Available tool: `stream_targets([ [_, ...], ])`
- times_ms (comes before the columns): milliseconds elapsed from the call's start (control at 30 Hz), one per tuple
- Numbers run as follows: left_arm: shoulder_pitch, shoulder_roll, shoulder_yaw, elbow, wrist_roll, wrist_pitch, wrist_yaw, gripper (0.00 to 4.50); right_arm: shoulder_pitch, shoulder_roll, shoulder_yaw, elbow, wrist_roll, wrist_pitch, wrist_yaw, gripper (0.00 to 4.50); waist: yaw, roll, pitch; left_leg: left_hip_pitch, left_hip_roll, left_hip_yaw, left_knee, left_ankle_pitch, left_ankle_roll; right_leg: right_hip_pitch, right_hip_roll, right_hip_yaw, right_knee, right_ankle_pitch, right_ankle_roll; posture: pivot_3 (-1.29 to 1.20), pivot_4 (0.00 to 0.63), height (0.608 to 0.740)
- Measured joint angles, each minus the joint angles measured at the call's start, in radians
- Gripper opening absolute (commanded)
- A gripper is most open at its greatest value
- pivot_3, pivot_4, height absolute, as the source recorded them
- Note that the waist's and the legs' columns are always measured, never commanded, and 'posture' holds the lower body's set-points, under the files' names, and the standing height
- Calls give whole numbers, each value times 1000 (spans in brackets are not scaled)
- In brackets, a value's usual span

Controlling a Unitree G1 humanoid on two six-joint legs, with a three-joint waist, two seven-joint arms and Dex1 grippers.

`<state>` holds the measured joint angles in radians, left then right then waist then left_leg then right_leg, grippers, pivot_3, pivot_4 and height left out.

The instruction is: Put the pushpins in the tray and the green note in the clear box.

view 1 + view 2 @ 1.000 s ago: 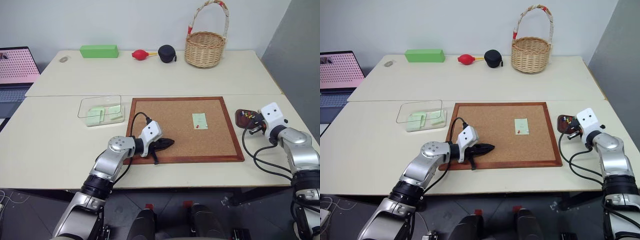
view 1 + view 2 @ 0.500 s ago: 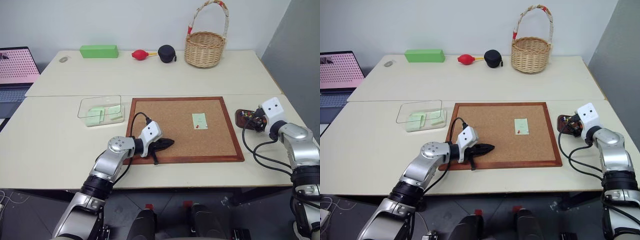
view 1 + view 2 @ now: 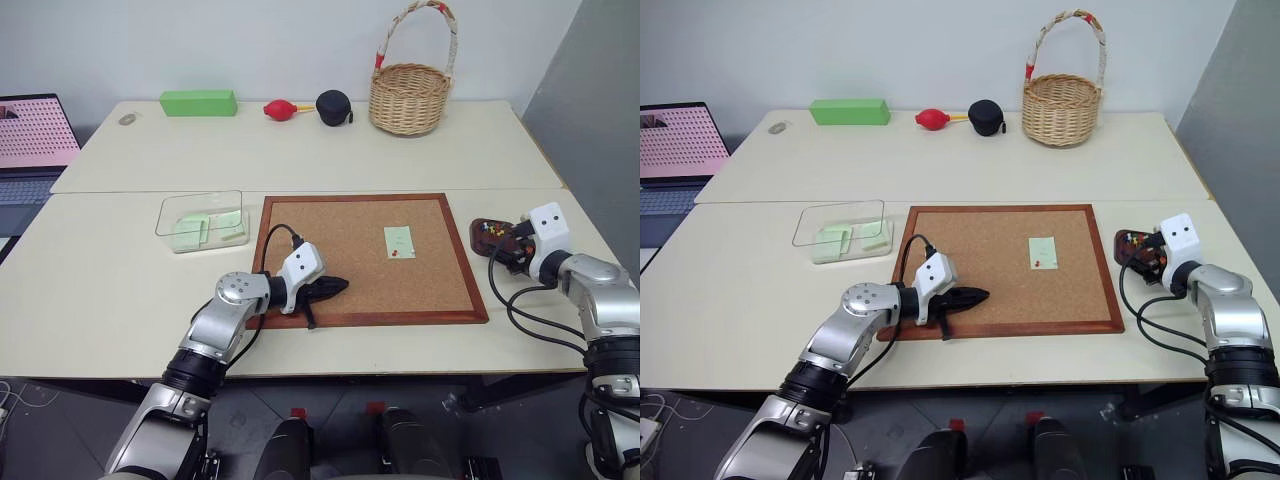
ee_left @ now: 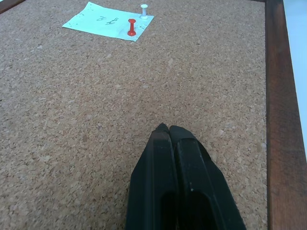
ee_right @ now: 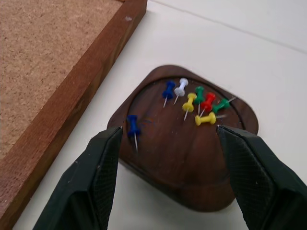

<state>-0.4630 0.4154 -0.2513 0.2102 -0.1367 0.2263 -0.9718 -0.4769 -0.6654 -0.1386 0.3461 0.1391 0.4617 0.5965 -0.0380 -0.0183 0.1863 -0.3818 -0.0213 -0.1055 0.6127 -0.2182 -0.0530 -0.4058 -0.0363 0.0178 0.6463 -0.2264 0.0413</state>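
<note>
The right gripper hangs over the tray at the right edge of the left eye view, its two black fingers spread wide and holding nothing. In the tray lie loose pins: two blue, one white, two yellow, two green and one red, most of them clustered at the far side, one blue pin lying apart near the rim. The tray sits just beside the right frame of the corkboard at the centre of the view.

The left gripper rests low over the corkboard's lower left part, fingers pressed together, empty. Toward the board's right half, the green note is pinned flat by a red pushpin and a white pushpin.

Left of the board stands the clear box with pale green slips inside. Along the top of the view stand a green block and a wicker basket.
</note>
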Motion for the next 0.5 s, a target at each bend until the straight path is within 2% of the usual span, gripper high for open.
stream_targets([
  [267, 1, 2, 0, 0, 2, -3, -1, 0, 52, 49, -16, -203, 131, -9, 124, 3313, -1, 0, 0, 0, 1, -1, 0, 0, 0, 0, 0, -1, 0, 0, 0, 0, 150, 740],
  [500, 0, 4, -1, 2, 5, -10, -2, 0, 64, 156, 71, -198, 125, -45, 120, 3313, -3, 0, 0, 1, 0, -1, 0, 0, 0, 0, 0, -1, 0, 0, 0, 0, 150, 740],
])
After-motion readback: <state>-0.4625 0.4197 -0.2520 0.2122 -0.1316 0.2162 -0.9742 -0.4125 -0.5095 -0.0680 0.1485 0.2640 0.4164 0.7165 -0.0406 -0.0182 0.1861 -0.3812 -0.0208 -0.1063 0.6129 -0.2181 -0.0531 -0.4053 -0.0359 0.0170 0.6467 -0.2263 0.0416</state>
